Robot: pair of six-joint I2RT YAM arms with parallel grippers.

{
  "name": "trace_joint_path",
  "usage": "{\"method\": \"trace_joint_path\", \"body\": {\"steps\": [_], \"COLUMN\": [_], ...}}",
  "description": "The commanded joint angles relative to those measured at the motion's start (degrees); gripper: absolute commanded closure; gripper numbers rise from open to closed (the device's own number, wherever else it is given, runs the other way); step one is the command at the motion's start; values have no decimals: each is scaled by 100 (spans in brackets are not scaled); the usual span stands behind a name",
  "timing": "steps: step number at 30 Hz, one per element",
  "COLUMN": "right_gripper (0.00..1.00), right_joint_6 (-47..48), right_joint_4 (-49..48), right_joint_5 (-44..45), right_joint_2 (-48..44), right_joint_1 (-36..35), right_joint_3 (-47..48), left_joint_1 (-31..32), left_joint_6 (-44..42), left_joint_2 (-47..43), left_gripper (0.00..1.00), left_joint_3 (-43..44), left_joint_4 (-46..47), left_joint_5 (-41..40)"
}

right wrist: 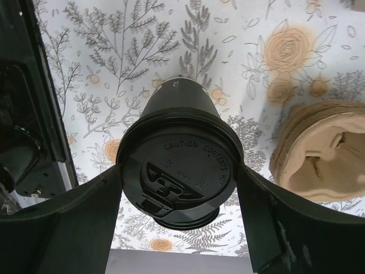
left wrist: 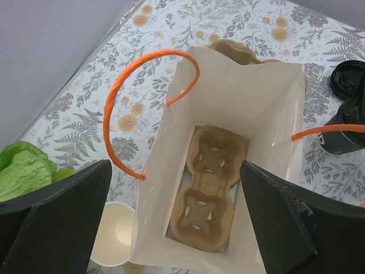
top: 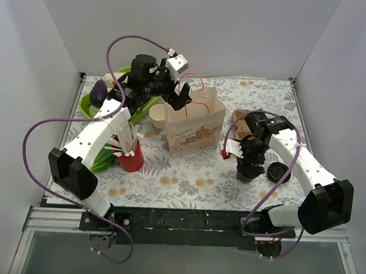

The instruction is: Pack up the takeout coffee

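- My right jaws held the coffee (right wrist: 181, 165): one finger pressed on each side of its black lid, nothing else between them.
- The coffee was toward the right edge of the surface (top: 187, 179), nearer the near edge than the far edge. Its long axis ran close to upright, lid on top. I could not tell whether its base stood on the surface or hung just off it.
- My left jaws were spread wide and empty, poised over the open mouth of the bag (left wrist: 239, 97), which stood in the middle of the surface.
- At the bottom of the bag lay a carrier (left wrist: 208, 191), flat, with two holes in a row along the bag's length. Both holes were empty.
- The relation that mattered, as I judged it: the bag lay to my left of the coffee and a little toward the far edge. The mouth faced up, so the cup would have to rise above the rim, cross left, then go down upright into a hole.
- My right arm was the nearer one and already had the cup.
- A loose lid (top: 278, 171) lay just beside the coffee on the right-edge side. A stack of carriers (right wrist: 325, 154) sat near it toward the far edge.
- I judged the orange handles and my left jaws over the mouth to be the likely snags.
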State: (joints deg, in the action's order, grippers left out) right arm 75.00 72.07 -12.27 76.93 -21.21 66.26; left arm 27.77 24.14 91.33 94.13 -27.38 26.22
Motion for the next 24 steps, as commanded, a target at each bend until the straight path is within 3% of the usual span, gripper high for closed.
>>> {"method": "trace_joint_path", "body": {"steps": [1,6,7,8,24], "right_gripper": [31,22,9,8,2], "right_joint_6": [-196,-346,-329,-320,-891], "right_joint_4": [79,105,123,149,272], "right_joint_5": [155,-38,-125,-161,-1058], "right_joint_2": [-204,-178,-143,-134,235], "right_joint_1": [-58,-67,-59,-67,-76], "right_joint_3": [-236,-254,-210,-158,871], "left_joint_1": [36,27,27,35,88], "left_joint_6": [-358,-542,-533,-498,-138], "left_joint_2": [-238,-370,-379,-379,-889], "left_gripper": [2,2,2,2,2], "left_joint_3": [457,326,343,334,-62], "left_joint_4": [-356,-356,-339,-304,-268], "left_joint_5": [-336,-108,-117,-134,-29]}}
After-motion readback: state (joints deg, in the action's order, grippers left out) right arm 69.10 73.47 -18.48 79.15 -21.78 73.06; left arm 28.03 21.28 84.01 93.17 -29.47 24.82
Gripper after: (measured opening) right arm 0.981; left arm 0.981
